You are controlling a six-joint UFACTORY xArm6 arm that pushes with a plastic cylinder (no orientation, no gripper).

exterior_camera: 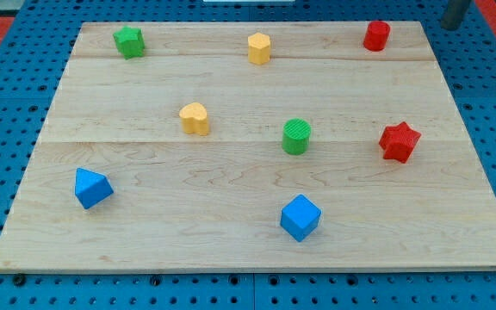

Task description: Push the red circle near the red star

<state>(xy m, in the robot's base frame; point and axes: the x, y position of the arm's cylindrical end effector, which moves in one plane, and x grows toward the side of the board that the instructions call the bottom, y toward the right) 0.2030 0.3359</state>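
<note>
Red circle [376,35] sits nr table's [231,250] top-right corner; push it toward bottom edge, stopping nr red star [399,142]. Rod end effector's tip just past that corner, touching nothing.

**Colleague:** How many blocks are you seeing?

**Me:** I count eight, all on one wooden board [231,258].

**Colleague:** By colour?

**Me:** Two of each.
- Two red: the red circle [376,35], the block closest to my tip [451,27], and the red star [399,142].
- Two green: a green circle [296,136] and a green star [129,40].
- Two yellow: a yellow heart [195,118] and a yellow block [259,48] whose shape I can't settle.
- Two blue: a blue cube [300,217] and an angular blue block [91,188], the one farthest from my tip.

**Colleague:** By shape?

**Me:** Two circles, two stars, one heart, one cube and two I can't name. There is one rod, mine.
</note>
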